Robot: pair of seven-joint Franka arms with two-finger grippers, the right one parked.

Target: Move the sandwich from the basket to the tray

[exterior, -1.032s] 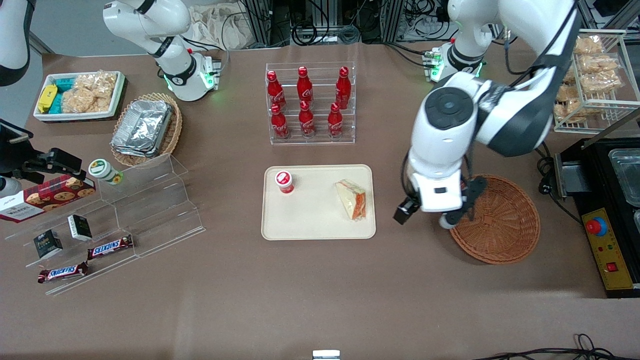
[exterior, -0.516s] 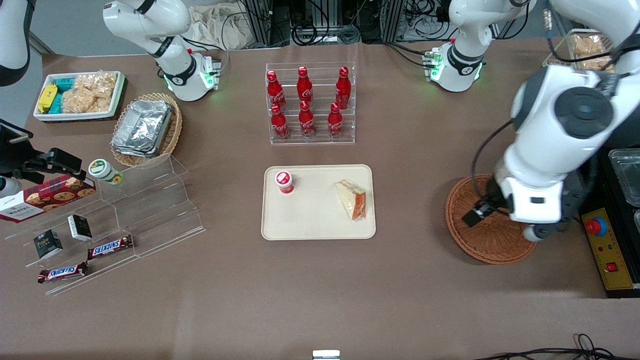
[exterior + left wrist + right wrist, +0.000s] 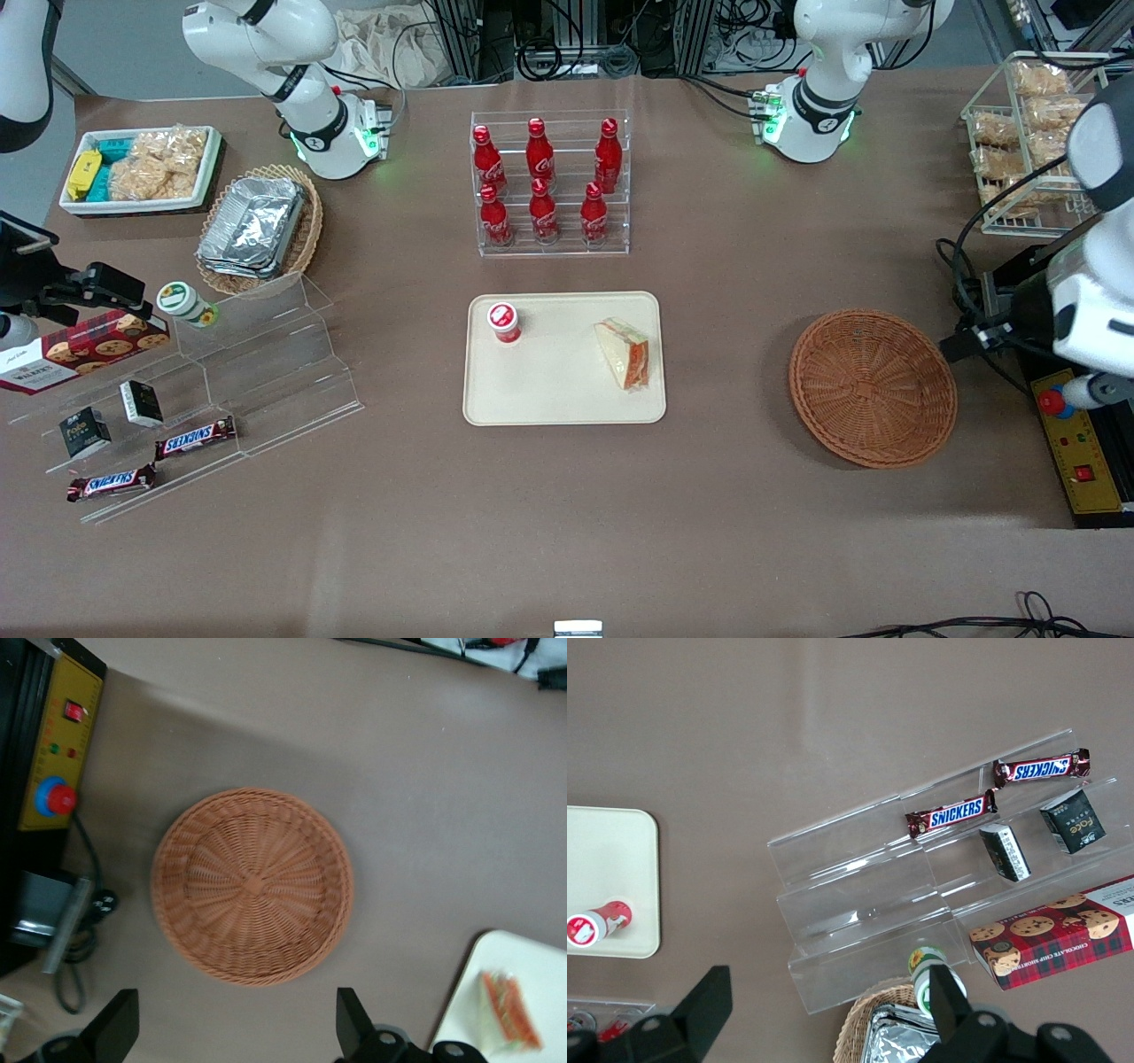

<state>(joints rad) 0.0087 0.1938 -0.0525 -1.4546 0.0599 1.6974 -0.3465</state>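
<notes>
The sandwich (image 3: 625, 353) lies on the beige tray (image 3: 549, 390), at the tray's end nearest the basket. It also shows in the left wrist view as the sandwich (image 3: 507, 1012) on the tray (image 3: 532, 966). The round woven basket (image 3: 873, 387) (image 3: 252, 884) holds nothing. My left gripper (image 3: 1085, 388) (image 3: 237, 1032) hangs high over the table's working-arm end, by the basket and short of the black control box. It is open, with its fingers (image 3: 120, 1028) wide apart and nothing between them.
A red-lidded cup (image 3: 503, 321) stands on the tray. A rack of red cola bottles (image 3: 549, 182) stands farther from the front camera than the tray. The control box with a red button (image 3: 1054, 403) and a wire rack of snacks (image 3: 1032, 133) sit beside my arm.
My left arm has swung from between tray and basket, across the basket, to the table's working-arm end. The sandwich has stayed where it was on the tray.
</notes>
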